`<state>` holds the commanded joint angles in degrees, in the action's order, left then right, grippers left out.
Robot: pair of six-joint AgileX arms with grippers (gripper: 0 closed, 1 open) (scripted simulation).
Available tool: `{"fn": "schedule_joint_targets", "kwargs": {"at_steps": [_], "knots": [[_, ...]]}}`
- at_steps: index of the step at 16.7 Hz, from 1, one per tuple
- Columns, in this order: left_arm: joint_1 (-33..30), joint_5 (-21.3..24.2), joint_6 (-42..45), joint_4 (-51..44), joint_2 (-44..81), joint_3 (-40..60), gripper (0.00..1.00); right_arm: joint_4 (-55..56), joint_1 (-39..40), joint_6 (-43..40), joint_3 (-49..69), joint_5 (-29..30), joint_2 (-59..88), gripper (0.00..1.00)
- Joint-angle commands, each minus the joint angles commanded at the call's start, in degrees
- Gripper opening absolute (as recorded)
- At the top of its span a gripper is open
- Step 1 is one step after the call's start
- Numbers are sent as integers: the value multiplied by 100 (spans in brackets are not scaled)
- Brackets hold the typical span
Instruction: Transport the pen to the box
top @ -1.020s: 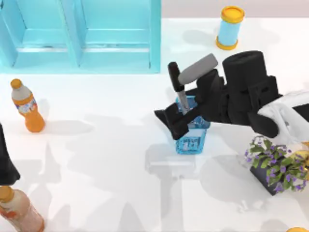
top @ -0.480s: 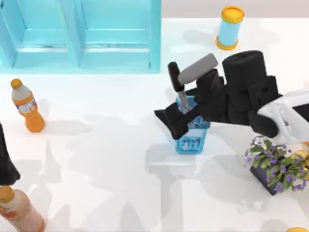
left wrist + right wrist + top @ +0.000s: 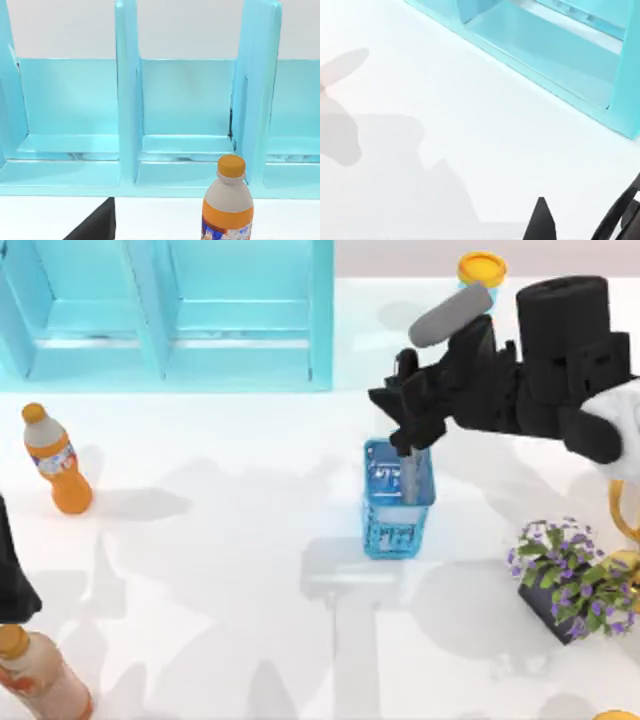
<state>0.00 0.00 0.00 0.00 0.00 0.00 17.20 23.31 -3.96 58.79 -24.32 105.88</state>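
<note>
Pen (image 3: 409, 478) stands upright inside the small blue mesh basket (image 3: 397, 502) near the middle of the white table (image 3: 220, 570) — only its grey-white barrel shows. The right gripper (image 3: 408, 420) hangs over the basket's far end; whether its fingers grip the pen cannot be told. The left arm (image 3: 14, 570) sits parked at the table's left edge.

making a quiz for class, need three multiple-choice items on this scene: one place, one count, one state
1. Where is the small blue mesh basket? A inside the turquoise shelf; B mid-table, by the right gripper; C at the left edge.
2. How many orange-capped bottles stand at the table's left? A one; B two; C four.
3. The slim black-capped pen is: A flat on the table; B in a bottle; C upright in the basket.
Key: B, gripper beside it; B, two bottles; C, its barrel shows there.
</note>
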Motion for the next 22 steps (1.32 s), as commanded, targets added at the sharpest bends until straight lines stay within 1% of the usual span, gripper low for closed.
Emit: {"fn": "schedule_joint_targets", "kwargs": {"at_steps": [2,6,10,13,18,20,22], "knots": [[0,0,0,0,0,0,100,-620,-366,-297,316,-382,-341,0],[0,0,0,0,0,0,100,-2311,-1103,-900,732,-1070,-1166,0],[0,0,0,0,0,0,100,-3551,-1670,-1284,745,-1379,-1738,0],[0,0,0,0,0,0,100,-3898,-1849,-1379,682,-1419,-1903,0],[0,0,0,0,0,0,100,-3889,-1835,-1372,696,-1409,-1884,0],[0,0,0,0,0,0,100,-3875,-2035,-1466,782,-1357,-1955,0],[0,0,0,0,0,0,100,-4010,-2477,-1668,963,-1298,-2098,0]]}}
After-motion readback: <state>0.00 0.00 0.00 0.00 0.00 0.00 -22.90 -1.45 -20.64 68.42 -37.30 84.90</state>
